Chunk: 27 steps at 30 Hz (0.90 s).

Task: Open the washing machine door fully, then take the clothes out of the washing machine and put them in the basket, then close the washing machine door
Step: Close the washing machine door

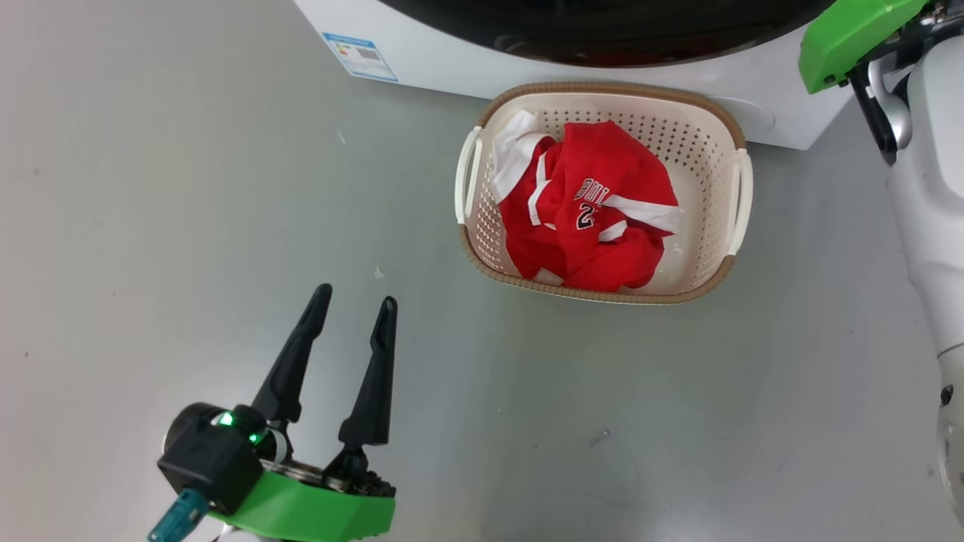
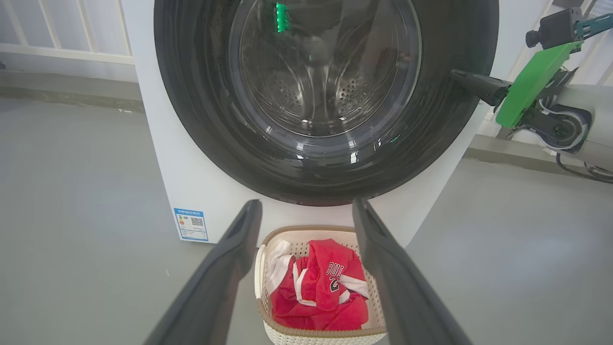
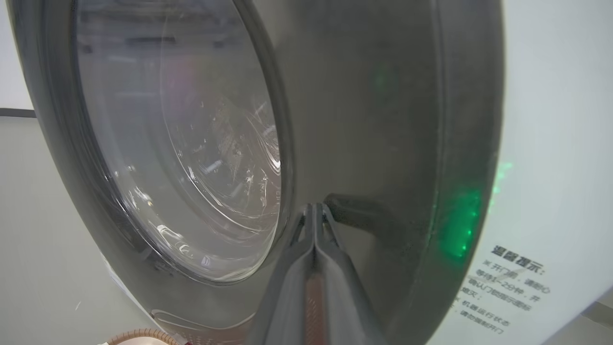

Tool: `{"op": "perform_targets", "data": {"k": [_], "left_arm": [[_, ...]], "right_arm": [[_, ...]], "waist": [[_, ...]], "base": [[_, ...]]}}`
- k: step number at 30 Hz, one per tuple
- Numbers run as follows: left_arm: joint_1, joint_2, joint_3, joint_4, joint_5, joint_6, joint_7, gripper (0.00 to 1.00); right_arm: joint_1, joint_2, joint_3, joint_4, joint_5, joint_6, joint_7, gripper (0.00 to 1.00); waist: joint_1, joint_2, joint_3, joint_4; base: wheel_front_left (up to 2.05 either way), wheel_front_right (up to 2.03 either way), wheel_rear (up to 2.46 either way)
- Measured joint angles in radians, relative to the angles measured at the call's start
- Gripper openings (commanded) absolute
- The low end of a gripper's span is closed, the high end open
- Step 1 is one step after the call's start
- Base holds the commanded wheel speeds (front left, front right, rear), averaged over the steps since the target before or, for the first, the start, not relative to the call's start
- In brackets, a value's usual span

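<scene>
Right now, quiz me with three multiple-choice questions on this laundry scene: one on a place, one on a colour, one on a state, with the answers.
1. Where do the clothes lie?
A) in the drum
B) in the basket
C) on the floor

2. What is their main colour?
A) blue
B) red
C) yellow

3. How is the left pincer?
A) open and empty
B) shut on cloth
C) shut on a handle

Answers:
1 B, the crumpled pile sits inside it.
2 B, red with white trim.
3 A, its fingers stand apart with nothing between them.
</scene>
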Motion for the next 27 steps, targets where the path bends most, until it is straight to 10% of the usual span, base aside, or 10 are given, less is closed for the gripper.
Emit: {"op": "perform_targets", "data": {"k": [13, 21, 23, 27], "left_arm": [[0.0, -0.006, 0.016, 0.003, 0.0, -0.016, -0.004, 1.0], [-0.004, -0.006, 0.039, 0.009, -0.058, -0.026, -0.004, 1.0], [-0.004, -0.006, 0.049, 0.013, -0.058, -0.027, -0.004, 1.0], [-0.004, -0.006, 0.074, 0.019, -0.056, -0.026, -0.004, 1.0]], "right_arm": [[-0.002, 0.046, -0.029, -0.01, 0.002, 0.001, 0.0, 0.0], [0.131, 0.078, 0.068, -0.126, 0.137, -0.003, 0.0, 0.42], [0.172, 0.081, 0.106, -0.16, 0.168, -0.003, 0.0, 1.0], [0.257, 0.086, 0.183, -0.243, 0.261, -0.003, 0.0, 1.0]], "waist": [[0.0, 0.0, -0.008, -0.035], [0.0, 0.0, -0.036, -0.111], [0.0, 0.0, -0.047, -0.131], [0.0, 0.0, -0.072, -0.174]], "base": [[0.0, 0.0, 0.0], [0.0, 0.0, 0.0], [0.0, 0.0, 0.0], [0.0, 0.0, 0.0]]}}
